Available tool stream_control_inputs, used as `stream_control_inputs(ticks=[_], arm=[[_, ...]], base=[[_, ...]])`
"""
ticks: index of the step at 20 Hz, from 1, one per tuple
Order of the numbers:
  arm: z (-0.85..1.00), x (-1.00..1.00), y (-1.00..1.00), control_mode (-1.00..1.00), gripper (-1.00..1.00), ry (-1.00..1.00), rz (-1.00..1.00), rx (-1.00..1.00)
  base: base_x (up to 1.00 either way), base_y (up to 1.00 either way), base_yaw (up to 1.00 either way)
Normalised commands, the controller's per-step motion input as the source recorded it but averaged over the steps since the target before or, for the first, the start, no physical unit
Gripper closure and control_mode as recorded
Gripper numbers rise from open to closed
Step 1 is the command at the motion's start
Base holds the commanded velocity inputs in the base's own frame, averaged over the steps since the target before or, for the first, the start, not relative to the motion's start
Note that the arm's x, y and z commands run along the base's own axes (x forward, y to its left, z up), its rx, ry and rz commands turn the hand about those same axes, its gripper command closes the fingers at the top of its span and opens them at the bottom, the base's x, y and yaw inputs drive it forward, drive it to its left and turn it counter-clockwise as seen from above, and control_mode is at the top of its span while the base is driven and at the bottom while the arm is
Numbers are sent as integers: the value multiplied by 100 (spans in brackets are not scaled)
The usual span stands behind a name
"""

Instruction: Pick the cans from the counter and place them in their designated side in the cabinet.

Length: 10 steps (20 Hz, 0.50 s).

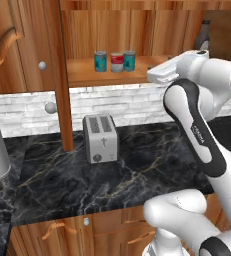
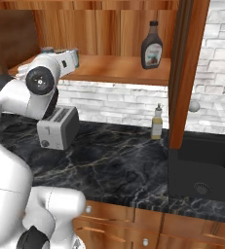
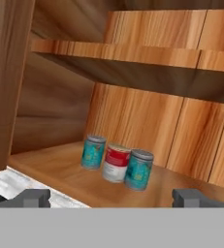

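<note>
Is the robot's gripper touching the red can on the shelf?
Apart. In the hand view, the open gripper sits in front of the red can, with bare shelf between them.

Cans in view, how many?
3, in a row on the cabinet shelf: teal can at left, red can in the middle, second teal can at right.

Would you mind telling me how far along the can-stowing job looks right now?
Apparently done: three cans, two teal and one red-labelled, stand together on the cabinet shelf, at its left side in the left base view. In hand: nothing; the tool is open and empty, facing them. Left: no can shows on the counter beside the toaster, so probably just retreating.
</note>
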Motion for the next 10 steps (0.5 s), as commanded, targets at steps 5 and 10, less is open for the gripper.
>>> stream_control_inputs(ticks=[5, 10], arm=[[2, -62, -5, -100, -100, 6, 1, 0], [0, -56, -8, -100, -100, 15, 4, -5]], base=[[0, 0, 0], [0, 0, 0]])
